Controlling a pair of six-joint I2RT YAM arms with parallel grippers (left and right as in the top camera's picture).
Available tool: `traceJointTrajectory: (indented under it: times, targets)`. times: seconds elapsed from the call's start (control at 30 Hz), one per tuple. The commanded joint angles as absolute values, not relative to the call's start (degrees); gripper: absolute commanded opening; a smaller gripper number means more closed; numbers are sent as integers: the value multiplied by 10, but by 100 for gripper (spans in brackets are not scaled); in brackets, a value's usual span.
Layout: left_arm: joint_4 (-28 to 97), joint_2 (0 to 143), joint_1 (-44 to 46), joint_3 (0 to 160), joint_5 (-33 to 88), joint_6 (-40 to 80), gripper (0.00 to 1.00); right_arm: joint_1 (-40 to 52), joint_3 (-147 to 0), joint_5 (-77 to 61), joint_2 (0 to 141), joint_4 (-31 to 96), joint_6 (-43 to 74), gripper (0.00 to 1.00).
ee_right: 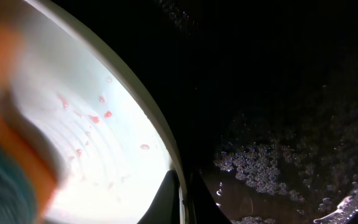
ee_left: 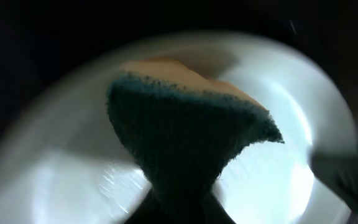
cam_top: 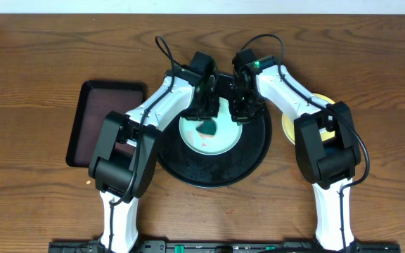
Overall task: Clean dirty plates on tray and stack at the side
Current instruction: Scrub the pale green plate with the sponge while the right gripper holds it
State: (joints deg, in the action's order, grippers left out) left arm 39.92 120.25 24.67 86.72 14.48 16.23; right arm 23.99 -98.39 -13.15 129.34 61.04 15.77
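Gripping a green, yellow-backed sponge (ee_left: 185, 137) in the closed left end effector (ee_left: 182, 210) and holding it over the middle of the turquoise plate (ee_left: 291, 155); not telling from either wrist view whether sponge and plate are touching. Pinching the rim of the same turquoise plate between the closed fingertips of the right end effector (ee_right: 181, 196), at the plate's far right edge in the overhead view. Showing scattered red specks (ee_right: 95, 117) on the plate's pale inner face. Lying flat, plate on the black tray (cam_top: 252, 158), toward its far side. Carrying clusters of droplets (ee_right: 260, 168) on the glossy tray floor beside the plate. Resting apart on the counter (cam_top: 41, 63), to the right of the black tray: yellow plate (cam_top: 288, 124), partly hidden by the right arm (cam_top: 325, 144). Sitting at far left: rectangular brown tray (cam_top: 97, 112).
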Motion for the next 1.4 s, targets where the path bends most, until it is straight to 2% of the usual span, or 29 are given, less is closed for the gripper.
traceJointTrajectory:
  times: [0.0, 0.13, 0.2, 0.5, 0.77, 0.87, 1.07, 1.13, 1.27, 1.37]
  targets:
    - [378, 1212, 246, 865, 7, 155, 7, 248, -962, -125, 1323, 603, 163, 1]
    - [375, 1212, 246, 865, -87, 188, 8, 248, -962, -125, 1323, 603, 163, 1]
    - [389, 1212, 246, 865, -79, 192, 7, 248, -962, -125, 1323, 603, 163, 1]
    - [517, 1212, 268, 865, 126, 191, 7, 248, -962, -125, 1323, 603, 163, 1]
    - [470, 1212, 311, 865, 171, 191, 7, 248, -962, -125, 1323, 603, 163, 1]
    - [430, 1212, 309, 865, 147, 192, 7, 248, -962, -125, 1323, 604, 163, 1]
    - [368, 1212, 284, 865, -21, 192, 7, 248, -962, -125, 1323, 604, 163, 1]
    - [361, 1212, 273, 865, -45, 192, 7, 248, -962, -125, 1323, 604, 163, 1]
    - [378, 1212, 250, 865, -61, 200, 7, 248, -962, -125, 1323, 604, 163, 1]
    - [423, 1212, 236, 865, -70, 265, 8, 239, -959, -136, 1323, 604, 168, 1]
